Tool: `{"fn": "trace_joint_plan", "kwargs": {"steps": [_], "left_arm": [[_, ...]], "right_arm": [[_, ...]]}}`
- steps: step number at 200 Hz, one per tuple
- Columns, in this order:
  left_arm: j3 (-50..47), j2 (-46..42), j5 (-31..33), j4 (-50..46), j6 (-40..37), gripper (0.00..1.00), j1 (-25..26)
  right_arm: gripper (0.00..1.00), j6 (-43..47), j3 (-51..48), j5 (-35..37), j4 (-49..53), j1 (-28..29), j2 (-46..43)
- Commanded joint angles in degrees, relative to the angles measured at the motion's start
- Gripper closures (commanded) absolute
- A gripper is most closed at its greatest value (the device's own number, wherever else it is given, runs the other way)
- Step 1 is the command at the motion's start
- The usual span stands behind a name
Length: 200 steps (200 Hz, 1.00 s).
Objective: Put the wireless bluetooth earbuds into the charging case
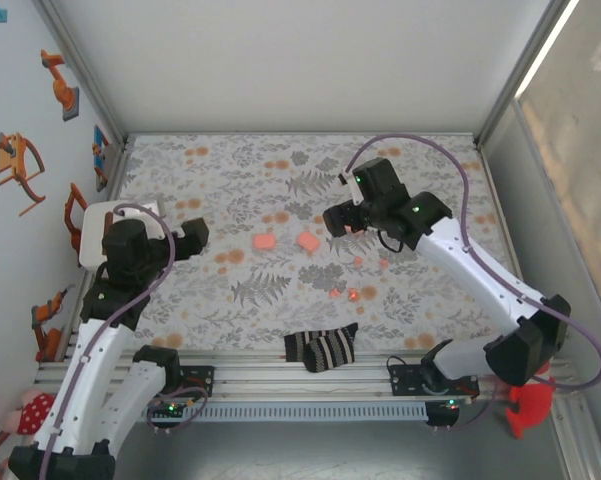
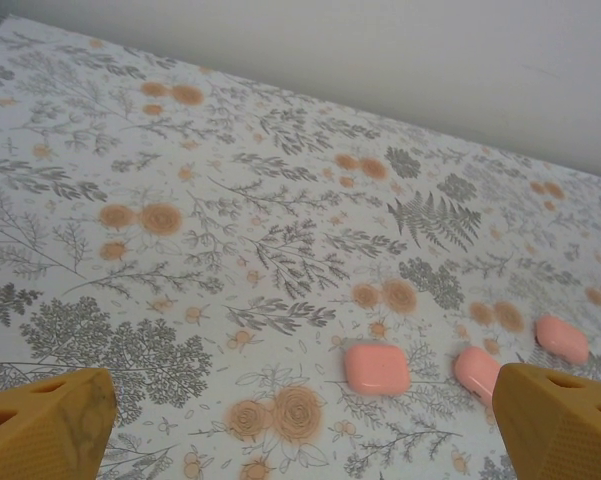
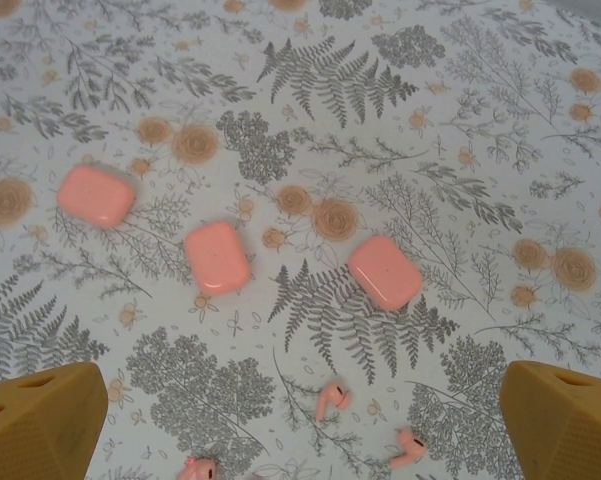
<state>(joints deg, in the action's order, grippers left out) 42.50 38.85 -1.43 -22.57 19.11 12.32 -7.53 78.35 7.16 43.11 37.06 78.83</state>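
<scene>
Three salmon-pink charging cases lie closed on the flower-print cloth: one on the left, one in the middle and one on the right. Tiny coral earbuds lie nearer me: one, another and a third at the frame's edge. My right gripper hovers open above them, holding nothing. My left gripper is open and empty too, left of the cases. From above, the left gripper and right gripper flank two cases, with earbuds in front.
A black-and-white striped cloth lies at the table's front edge. A white holder stands behind the left arm at the left wall. Walls close in the back and both sides. A red object sits off the table's front right.
</scene>
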Motion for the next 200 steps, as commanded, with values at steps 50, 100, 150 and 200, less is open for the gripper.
{"fn": "trace_joint_plan", "kwargs": {"steps": [50, 100, 150, 200], "left_arm": [[-1.4, -6.0, 2.8, -8.5, -0.7, 0.04, -0.3], [-3.1, -8.8, 3.4, -10.6, -1.7, 0.04, -0.3], [-4.3, -9.4, 3.8, -11.1, -2.4, 0.04, -0.3], [-4.2, -8.7, 3.5, -10.3, -3.0, 0.04, -0.3]], "right_arm": [[0.00, 3.3, 9.9, -0.4, 9.6, 0.5, 12.1], [0.01, 5.7, 16.4, -0.7, 15.3, 0.5, 20.9], [0.02, 7.1, 23.6, -2.3, 20.6, 0.5, 29.5], [0.06, 8.6, 29.4, -3.4, 24.7, 0.8, 36.7]]}}
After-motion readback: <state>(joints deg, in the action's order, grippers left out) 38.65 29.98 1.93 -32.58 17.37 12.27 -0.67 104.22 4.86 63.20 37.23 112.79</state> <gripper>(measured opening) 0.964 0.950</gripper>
